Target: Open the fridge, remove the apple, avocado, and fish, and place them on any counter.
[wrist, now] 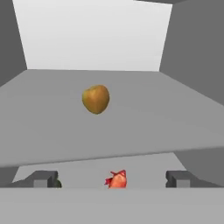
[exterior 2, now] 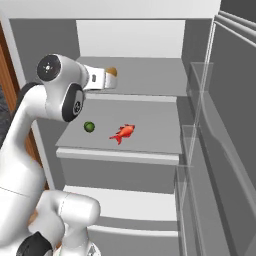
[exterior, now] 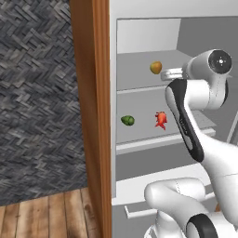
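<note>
You have one apple (exterior: 155, 68), one avocado (exterior: 128, 121) and one fish (exterior: 161, 120) to deal with, all three inside the open fridge (exterior 2: 145, 45). The apple sits alone on the upper shelf (wrist: 131, 113); the avocado and the fish lie on the shelf below it (exterior 2: 150, 135), the avocado to the left of the fish and apart from it. Your one claw (wrist: 112, 179) is reaching in at the level of the upper shelf, and in the hand view its two dark fingertips (wrist: 43, 179) stand wide apart with nothing between them; the apple is ahead of them, not touched. From the right base view the apple is half hidden behind the white end of the arm (exterior 2: 60, 92), so you see only a sliver of it there. In the hand view the fish peeks out below the front edge of the upper shelf, with its lower part cut off. The fridge door (exterior 2: 225, 125) stands open at the right, running out of the picture. The orange-brown wood panel (exterior: 93, 116) frames the fridge's left side, beside a dark woven wall (exterior: 37, 93) and a wooden floor (exterior: 46, 216).
</note>
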Robot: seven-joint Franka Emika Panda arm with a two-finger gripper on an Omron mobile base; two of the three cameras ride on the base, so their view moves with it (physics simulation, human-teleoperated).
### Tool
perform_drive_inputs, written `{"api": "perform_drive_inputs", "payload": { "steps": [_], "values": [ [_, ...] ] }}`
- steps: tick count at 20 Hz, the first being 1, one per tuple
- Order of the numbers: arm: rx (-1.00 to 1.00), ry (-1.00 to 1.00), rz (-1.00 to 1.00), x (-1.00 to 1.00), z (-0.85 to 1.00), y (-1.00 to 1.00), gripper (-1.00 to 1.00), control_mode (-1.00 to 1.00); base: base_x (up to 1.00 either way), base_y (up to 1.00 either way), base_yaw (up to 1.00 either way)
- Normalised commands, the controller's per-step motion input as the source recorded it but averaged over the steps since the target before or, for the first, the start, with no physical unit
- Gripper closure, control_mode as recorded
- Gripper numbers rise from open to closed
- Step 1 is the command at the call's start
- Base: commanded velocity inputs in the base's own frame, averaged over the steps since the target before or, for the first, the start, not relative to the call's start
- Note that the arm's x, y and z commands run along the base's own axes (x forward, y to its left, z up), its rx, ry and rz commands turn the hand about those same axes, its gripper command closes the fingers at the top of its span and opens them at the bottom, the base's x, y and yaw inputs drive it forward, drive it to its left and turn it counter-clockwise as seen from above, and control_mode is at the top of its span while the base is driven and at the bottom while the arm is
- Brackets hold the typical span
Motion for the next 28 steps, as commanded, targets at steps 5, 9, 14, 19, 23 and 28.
{"api": "perform_drive_inputs", "payload": {
  "steps": [5, 9, 14, 19, 23, 28],
  "values": [
    [0.01, 0.0, 0.0, 0.35, 0.0, 0.03, -1.0, -1.0, 0.0, 0.0, 0.0],
    [0.04, 0.0, 0.0, 0.26, 0.0, 0.0, -1.0, -1.0, 0.0, 0.0, 0.0],
    [0.06, 0.01, 0.01, 0.24, 0.0, 0.0, -1.0, -1.0, 0.0, 0.0, 0.0],
    [0.01, 0.04, 0.0, 0.29, -0.02, 0.07, -1.0, -1.0, 0.0, 0.0, 0.0],
    [0.0, 0.12, 0.01, 0.4, -0.05, 0.15, -1.0, -1.0, 0.0, 0.0, 0.0],
    [0.0, 0.07, 0.01, 0.4, -0.06, 0.12, -1.0, -1.0, 0.0, 0.0, 0.0]
  ]
}}
